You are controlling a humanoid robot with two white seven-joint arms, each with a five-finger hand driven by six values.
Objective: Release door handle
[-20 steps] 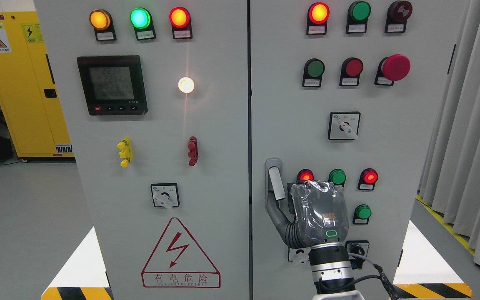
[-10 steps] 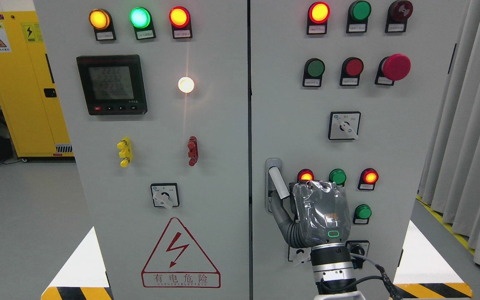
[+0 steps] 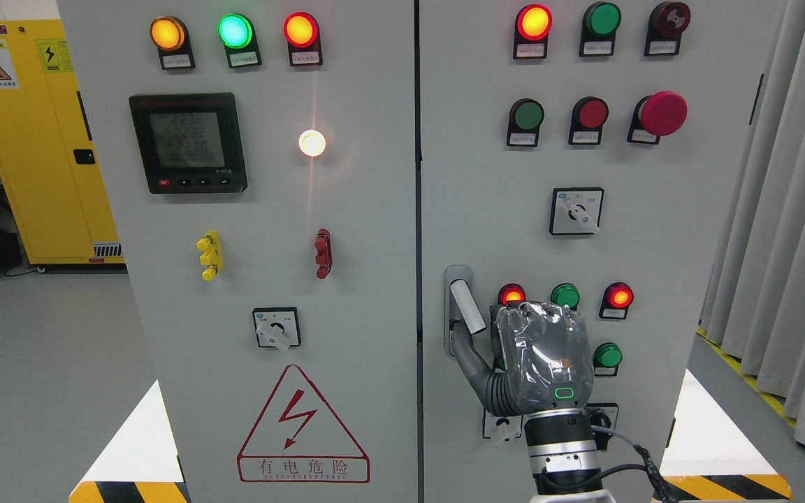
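Door handle [image 3: 466,304] sits at left edge of right cabinet door [image 3: 654,230], approx. mid-height. Long axis near vertical, free end tilted down and to the right, out from its plate. Right hand [image 3: 541,360] just beside it, below-right; thumb [image 3: 471,360] reaches under handle's lower end. Fingers hidden behind palm: can't tell if curled or apart.

Matt grey painted metal cabinet door [image 3: 654,230]; brushed silvery door handle [image 3: 467,306]; right hand [image 3: 546,360] — wrapped in crinkled, glossy clear plastic film.
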